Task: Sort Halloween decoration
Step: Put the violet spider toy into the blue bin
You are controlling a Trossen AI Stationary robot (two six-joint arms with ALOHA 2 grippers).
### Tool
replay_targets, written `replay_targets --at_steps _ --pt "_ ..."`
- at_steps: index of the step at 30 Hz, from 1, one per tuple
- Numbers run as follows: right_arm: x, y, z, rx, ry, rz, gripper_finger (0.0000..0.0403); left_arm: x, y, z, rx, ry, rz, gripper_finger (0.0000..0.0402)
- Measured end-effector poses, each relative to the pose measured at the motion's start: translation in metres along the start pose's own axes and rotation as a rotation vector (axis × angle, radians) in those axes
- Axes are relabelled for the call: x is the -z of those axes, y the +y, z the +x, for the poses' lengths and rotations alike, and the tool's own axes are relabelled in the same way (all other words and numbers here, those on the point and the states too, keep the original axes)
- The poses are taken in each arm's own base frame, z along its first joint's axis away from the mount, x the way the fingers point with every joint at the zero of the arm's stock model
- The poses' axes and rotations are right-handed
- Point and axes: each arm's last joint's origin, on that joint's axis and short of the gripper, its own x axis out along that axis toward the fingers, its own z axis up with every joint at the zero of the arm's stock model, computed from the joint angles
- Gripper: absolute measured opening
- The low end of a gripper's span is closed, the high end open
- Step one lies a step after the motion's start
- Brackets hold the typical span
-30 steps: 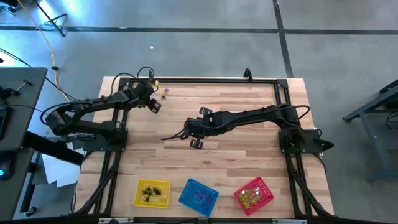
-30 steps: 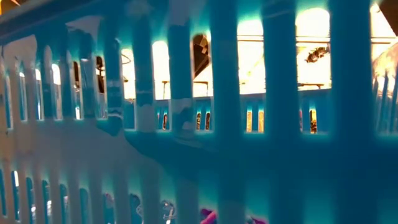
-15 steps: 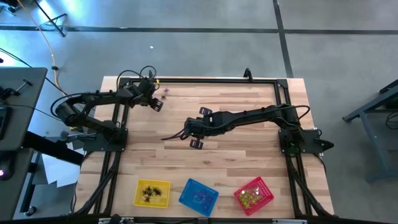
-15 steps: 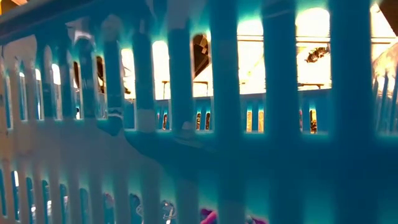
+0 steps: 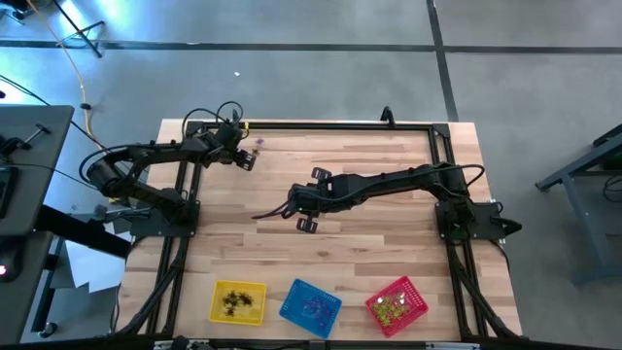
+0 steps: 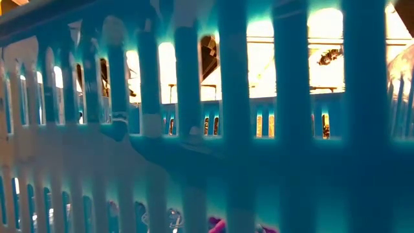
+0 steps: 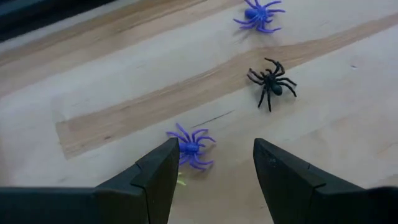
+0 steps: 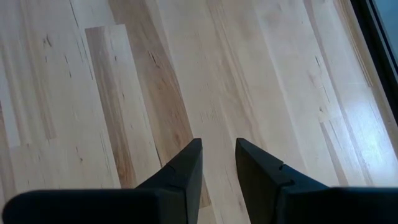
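With the left claw [image 7: 211, 171] open over a purple spider [image 7: 189, 146] on the bench [image 7: 93, 93], closing off-centre could flick it away; the right claw [image 8: 217, 165] hangs part-open, empty.

1. Both arms are dark, near black, built from slim jointed segments.
2. Thin black cables loop off the left arm [image 5: 146, 160] and trail along the right arm [image 5: 408, 180].
3. Each gripper's fingers [image 7: 283, 180] are matte black, wedge-shaped, with flat inner faces.
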Motion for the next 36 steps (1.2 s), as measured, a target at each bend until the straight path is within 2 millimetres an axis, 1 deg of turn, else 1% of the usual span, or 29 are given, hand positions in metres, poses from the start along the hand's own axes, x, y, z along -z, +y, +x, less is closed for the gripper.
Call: replay_targets --at_steps 6,14,16,21,25,30,33,36 --pt "0.0 0.0 0.0 0.0 0.0 0.0 0.0091 0.002 0.0 0.001 0.001 0.023 -0.085 0.0193" --pt "0.0 0.0 0.0 0.0 0.0 0.0 0.0091 0.003 -0.003 0.007 -0.041 0.013 -0.128 0.0193" --pt "0.0 0.0 0.0 0.0 0.0 0.0 0.0091 0.001 -0.004 0.008 -0.05 0.016 -0.143 0.0193" --pt "0.0 0.0 0.0 0.0 0.0 0.0 0.0091 -0.006 -0.006 0.015 -0.095 0.108 -0.137 0.0187" --pt "0.0 0.0 0.0 0.0 0.0 0.0 0.0091 -0.014 -0.01 0.02 -0.13 0.187 -0.125 0.0172" --pt "0.0 0.0 0.0 0.0 0.0 0.0 0.0091 -0.016 -0.014 0.025 -0.149 0.244 -0.111 0.0149" --pt "0.0 0.0 0.0 0.0 0.0 0.0 0.0091 -0.016 -0.014 0.025 -0.142 0.252 -0.113 0.0125" --pt "0.0 0.0 0.0 0.0 0.0 0.0 0.0091 -0.016 -0.014 0.025 -0.126 0.262 -0.11 0.0089"
